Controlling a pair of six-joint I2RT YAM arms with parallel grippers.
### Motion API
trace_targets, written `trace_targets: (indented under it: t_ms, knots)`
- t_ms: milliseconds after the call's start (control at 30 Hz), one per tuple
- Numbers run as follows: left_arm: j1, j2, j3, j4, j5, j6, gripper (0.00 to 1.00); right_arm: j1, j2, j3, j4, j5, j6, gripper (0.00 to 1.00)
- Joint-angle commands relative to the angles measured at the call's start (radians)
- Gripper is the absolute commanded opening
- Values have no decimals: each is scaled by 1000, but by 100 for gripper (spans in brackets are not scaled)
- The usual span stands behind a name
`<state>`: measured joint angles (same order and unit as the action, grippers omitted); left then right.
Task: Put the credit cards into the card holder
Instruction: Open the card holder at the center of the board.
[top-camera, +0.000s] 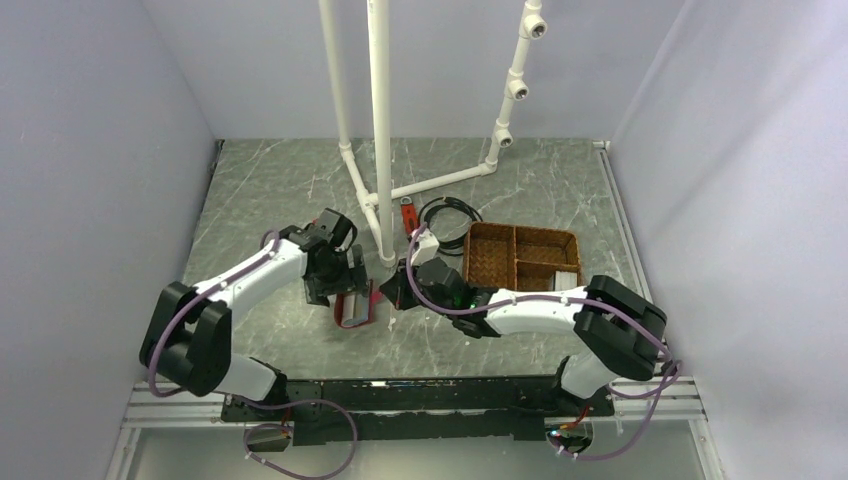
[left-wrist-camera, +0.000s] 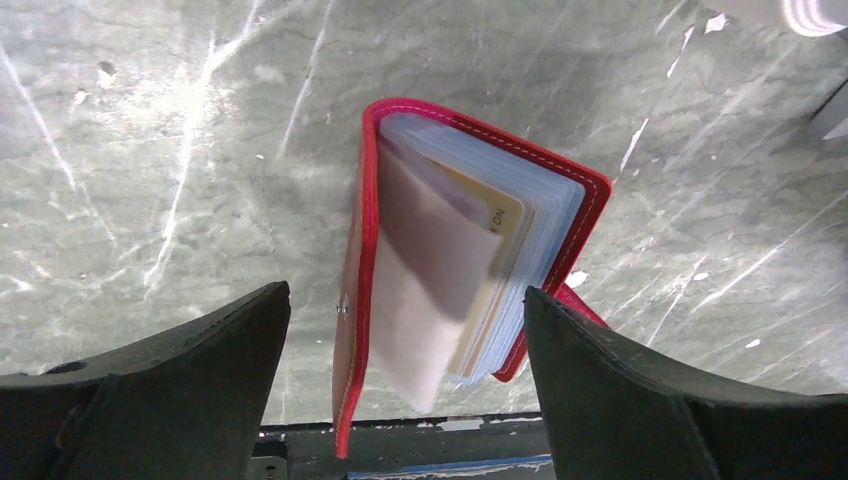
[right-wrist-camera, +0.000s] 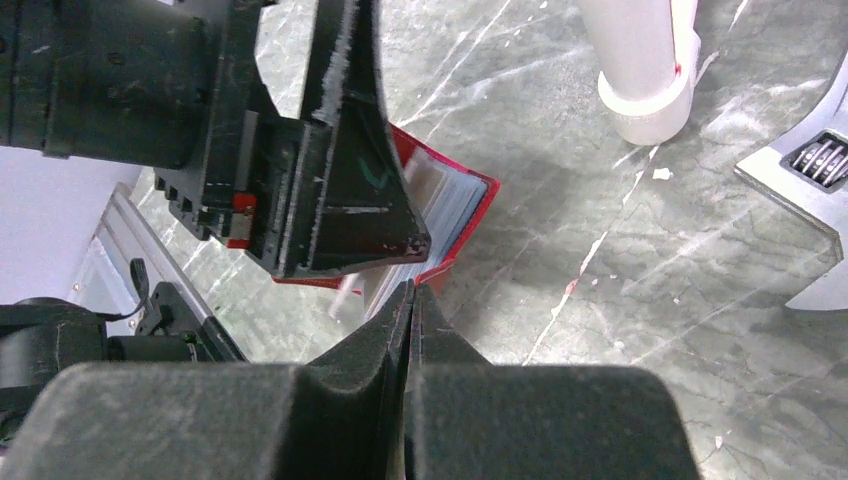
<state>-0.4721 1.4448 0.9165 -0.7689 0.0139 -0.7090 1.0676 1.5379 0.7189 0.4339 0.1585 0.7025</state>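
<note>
Below spread left end effector (left-wrist-camera: 407, 293) | glossy red card holder (left-wrist-camera: 470, 230) | right end effector (right-wrist-camera: 410, 290) shut

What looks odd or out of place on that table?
The red card holder hangs half open with its clear pockets fanned up, and one pale leaf juts past its edge, blurred. Nothing looks spilled or broken.

pipe post (top-camera: 381, 150) stands just behind the card holder (top-camera: 356, 309); table (top-camera: 410, 346) in front lies open.
</note>
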Motion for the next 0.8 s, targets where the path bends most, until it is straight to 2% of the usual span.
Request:
trace_targets:
  t_ms: [0, 100, 167, 267, 767]
  knots:
    - [2, -65, -24, -1, -51, -2, 89, 2, -61, -15, 28, 41, 13, 0]
    - [14, -30, -19, -20, -52, 14, 89, 2, -93, -20, 13, 47, 10, 0]
    - [19, -26, -23, -10, -42, 29, 95, 2, -107, -14, -3, 50, 1, 0]
    - [25, -68, -39, 26, -10, 41, 99, 2, -110, -11, -10, 42, 1, 0]
    - [113, -270, -166, 167, 190, 9, 99, 6, -82, 106, -37, -51, -43, 0]
